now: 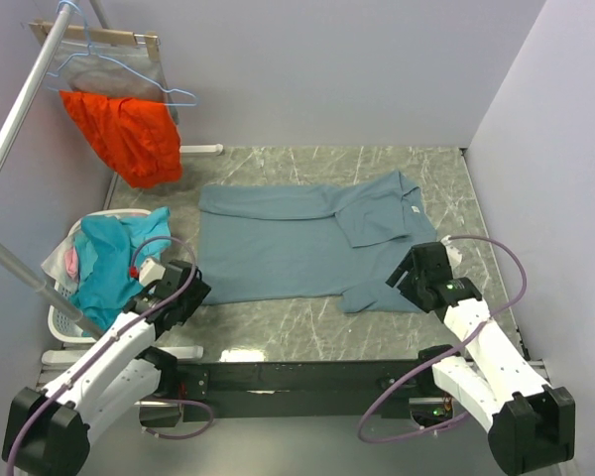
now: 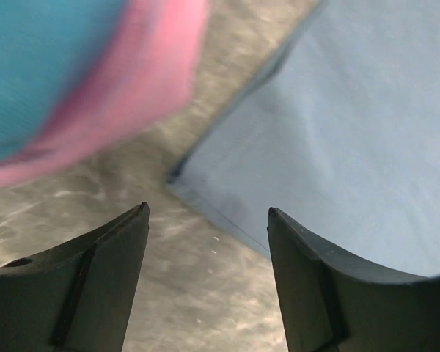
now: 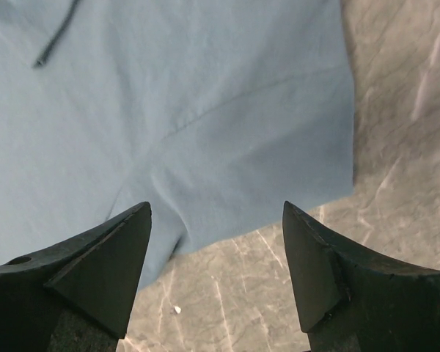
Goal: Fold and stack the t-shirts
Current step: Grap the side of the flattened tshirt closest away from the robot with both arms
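slate-blue t-shirt (image 1: 288, 243) lies spread sideways on the marble-patterned table (image 1: 297, 332), hem to the left, collar with its white neck label (image 1: 414, 198) to the far right. the far sleeve looks turned in over the chest, so the fold appears to be only begun.

the left gripper (image 1: 196, 290) hovers over the near-left hem corner, its fingers well parted and holding nothing; in the wrist view the corner sits between and just beyond the tips. the right gripper (image 1: 399, 278) hangs over the near sleeve (image 1: 375, 294), likewise wide open and empty, the sleeve's edge below its fingers.

the step in hand seems to be taking hold of the near edge. next, each gripper likely needs to drop to the table, pinch a single layer of cloth, then carry it toward the far side together.

at the left, a white laundry basket (image 1: 64, 322) holds a teal garment (image 1: 109, 263) and some pink cloth (image 1: 71, 263), close beside the left arm and liable to be brushed. an orange garment (image 1: 129, 134) hangs on a rail at the far left, well apart.
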`<state>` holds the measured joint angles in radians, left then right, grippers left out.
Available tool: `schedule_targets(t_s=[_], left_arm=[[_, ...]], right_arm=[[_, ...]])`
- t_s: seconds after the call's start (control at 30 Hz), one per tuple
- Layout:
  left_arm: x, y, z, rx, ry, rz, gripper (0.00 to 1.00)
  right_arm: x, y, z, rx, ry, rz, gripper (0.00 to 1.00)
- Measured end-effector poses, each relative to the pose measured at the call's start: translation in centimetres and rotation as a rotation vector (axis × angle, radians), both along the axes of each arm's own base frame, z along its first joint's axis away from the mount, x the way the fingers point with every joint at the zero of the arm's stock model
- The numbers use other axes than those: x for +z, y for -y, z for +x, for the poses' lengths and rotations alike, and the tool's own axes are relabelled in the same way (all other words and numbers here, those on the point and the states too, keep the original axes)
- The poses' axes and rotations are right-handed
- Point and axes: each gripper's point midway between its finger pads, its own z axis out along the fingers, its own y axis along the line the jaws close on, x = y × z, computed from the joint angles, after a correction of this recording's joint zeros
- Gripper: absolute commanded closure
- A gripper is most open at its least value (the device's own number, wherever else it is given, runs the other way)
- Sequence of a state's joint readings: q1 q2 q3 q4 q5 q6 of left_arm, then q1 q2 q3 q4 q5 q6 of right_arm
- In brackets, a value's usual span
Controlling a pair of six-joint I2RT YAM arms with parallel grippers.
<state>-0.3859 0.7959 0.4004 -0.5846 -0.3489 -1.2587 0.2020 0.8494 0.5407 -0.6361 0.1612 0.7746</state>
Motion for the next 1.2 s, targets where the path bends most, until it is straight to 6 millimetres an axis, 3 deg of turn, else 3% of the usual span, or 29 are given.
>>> schedule_targets(t_s=[0.1,0.2,0.23,0.27,0.3,0.53,0.63,0.73,0.77,0.8,0.87,1.03,1.2], left_arm=[[-1.2,-0.4,-0.3,0.019,-0.054,0.029,0.33],[-2.4,-0.4,0.0,0.019,-0.118,0.064,0.49],[-2.5,-0.2,0.5,0.018,-0.121,0.068,0.66],[-2.6,-0.1,0.9,0.015,-0.132,0.077,0.74],[-2.6,0.1,1.4,0.015,-0.127,0.074,0.97],[-2.8,1.7,4.0,-0.040,-0.070,0.049,0.99],[-2.8,1.9,4.1,-0.061,-0.062,0.050,0.99],[-2.7,1.9,4.1,-0.076,-0.062,0.052,0.99],[-2.7,2.0,4.0,-0.086,-0.066,0.053,0.99],[-2.7,2.0,3.8,-0.093,-0.071,0.054,0.99],[-2.6,2.0,3.4,-0.106,-0.082,0.055,0.99],[-2.7,1.7,2.6,-0.125,-0.106,0.073,0.99],[-2.7,1.6,2.5,-0.141,-0.114,0.086,0.99]], right_arm=[[-0.9,-0.3,-0.7,-0.008,-0.036,0.005,0.21],[-2.0,-0.3,-1.4,-0.025,-0.081,0.007,0.21],[-2.3,-0.3,-1.6,-0.031,-0.091,0.010,0.21],[-2.6,-0.3,-1.9,-0.037,-0.102,0.011,0.21],[-2.8,-0.3,-2.1,-0.041,-0.108,0.013,0.21],[-3.3,-0.4,-3.4,-0.074,-0.109,0.042,0.23],[-4.1,-0.4,-3.8,-0.083,-0.127,0.046,0.33],[-5.3,-0.4,-4.2,-0.083,-0.175,0.034,0.57],[-5.7,-0.4,-4.3,-0.084,-0.194,0.029,0.78],[-5.8,-0.4,-4.1,-0.085,-0.200,0.023,0.89],[-6.0,-0.6,-3.6,-0.081,-0.195,0.027,1.00],[-5.6,-0.7,-2.9,-0.073,-0.180,0.021,1.00],[-1.7,-0.7,0.0,-0.049,-0.087,-0.010,1.00]])
